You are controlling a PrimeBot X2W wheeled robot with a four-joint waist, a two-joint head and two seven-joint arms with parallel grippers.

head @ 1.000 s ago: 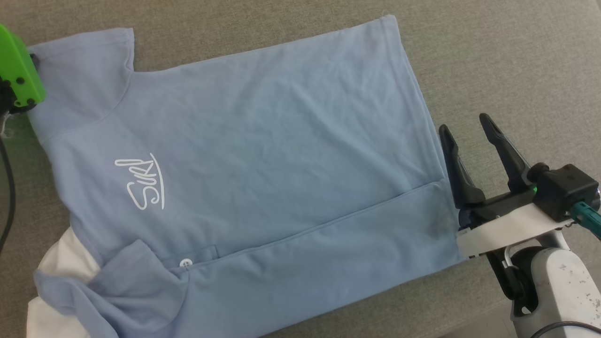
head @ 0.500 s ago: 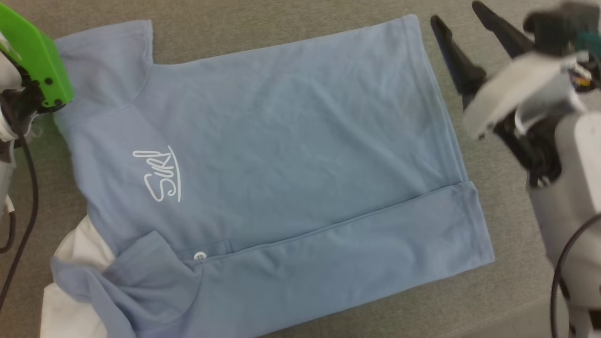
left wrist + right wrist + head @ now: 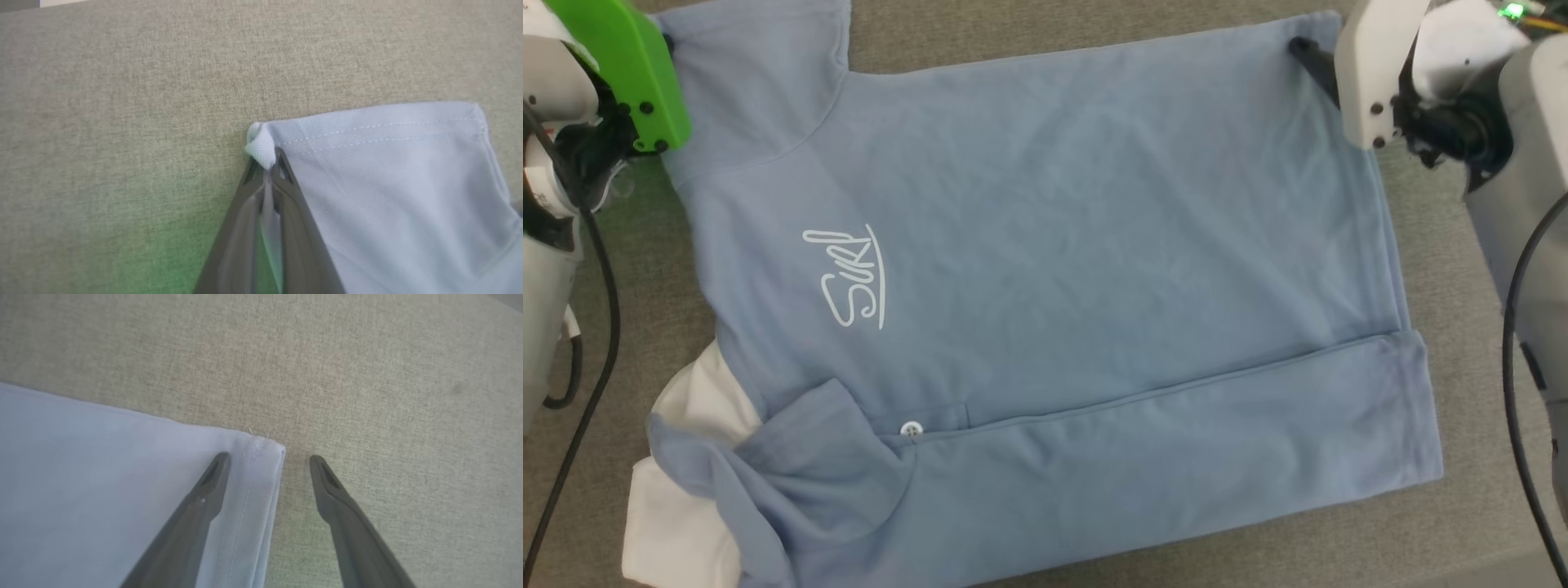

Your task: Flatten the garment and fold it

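Left gripper [image 3: 265,163], closed tight, pinches the sleeve corner of the light blue polo shirt [image 3: 1054,245], spread on the grey fabric surface [image 3: 1470,523]; right gripper [image 3: 269,458] gapes wide, its 2 fingers [image 3: 192,514] straddling the hem corner

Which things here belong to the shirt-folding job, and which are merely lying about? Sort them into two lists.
Belong to the job: garment; left pincer, shut on a sleeve corner; right pincer, open astride a hem corner.
Merely there: grey cloth surface; black cable; green wrist cover.
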